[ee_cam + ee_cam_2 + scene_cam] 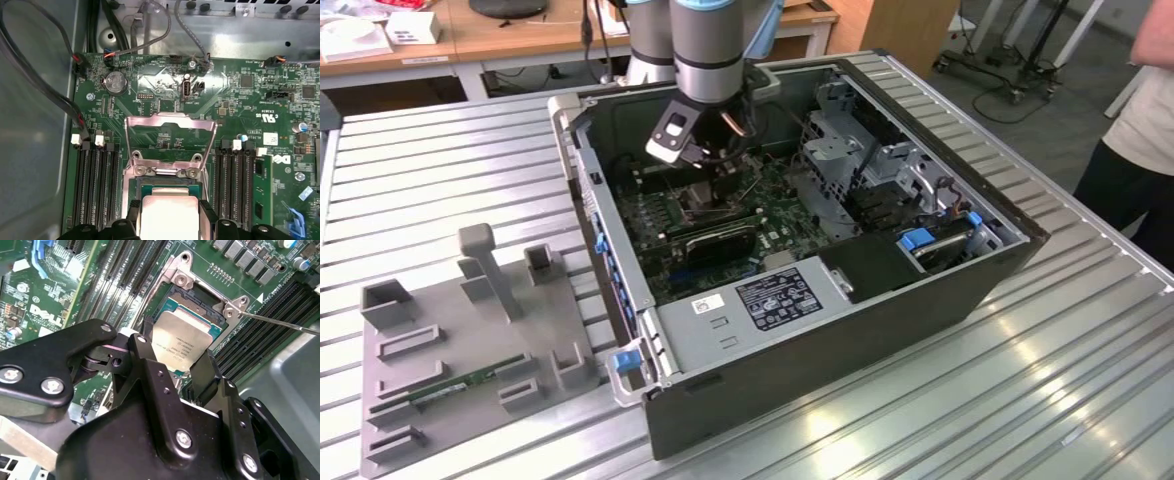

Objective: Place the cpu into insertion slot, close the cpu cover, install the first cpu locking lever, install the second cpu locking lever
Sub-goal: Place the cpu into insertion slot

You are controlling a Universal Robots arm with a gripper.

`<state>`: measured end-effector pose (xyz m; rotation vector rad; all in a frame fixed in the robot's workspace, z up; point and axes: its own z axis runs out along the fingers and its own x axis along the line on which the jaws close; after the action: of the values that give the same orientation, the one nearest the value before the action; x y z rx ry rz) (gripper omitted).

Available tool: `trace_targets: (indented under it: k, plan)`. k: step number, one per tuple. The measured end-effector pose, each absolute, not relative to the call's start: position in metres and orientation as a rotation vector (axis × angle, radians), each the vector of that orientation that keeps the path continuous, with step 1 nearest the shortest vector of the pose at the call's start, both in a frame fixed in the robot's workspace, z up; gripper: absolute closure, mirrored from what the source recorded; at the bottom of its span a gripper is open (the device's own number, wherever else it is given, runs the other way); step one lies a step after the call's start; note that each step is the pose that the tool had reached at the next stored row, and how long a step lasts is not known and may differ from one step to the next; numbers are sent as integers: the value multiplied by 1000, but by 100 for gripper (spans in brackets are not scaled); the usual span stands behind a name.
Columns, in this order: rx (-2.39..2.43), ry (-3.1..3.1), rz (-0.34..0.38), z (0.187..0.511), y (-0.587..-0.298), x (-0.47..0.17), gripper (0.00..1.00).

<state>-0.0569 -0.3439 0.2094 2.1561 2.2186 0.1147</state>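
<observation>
My black gripper [169,220] is clamped on the flat, square, silver-topped cpu [182,340], close over the dark, metal-rimmed insertion slot [200,294]. The silver frame cpu cover [170,137] stands open. I'd keep the chip level, corners squared, pressure gentle.

arm [715,50]: silver-grey tube sections, light-blue joint caps. small white-and-black box [670,137] mounted at the wrist. gripper [174,357]: matte black all over, rounded link plates, silver screws [52,385] at pivots and along the housing, thin pink ring [111,349] at one pivot. fingers [205,372]: flat black bars.
</observation>
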Motion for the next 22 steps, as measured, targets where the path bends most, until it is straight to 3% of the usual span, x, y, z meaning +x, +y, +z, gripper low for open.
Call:
trace_targets:
  k: [22]
  plan:
    - [2168,2207,114,199,-342,-59,46]
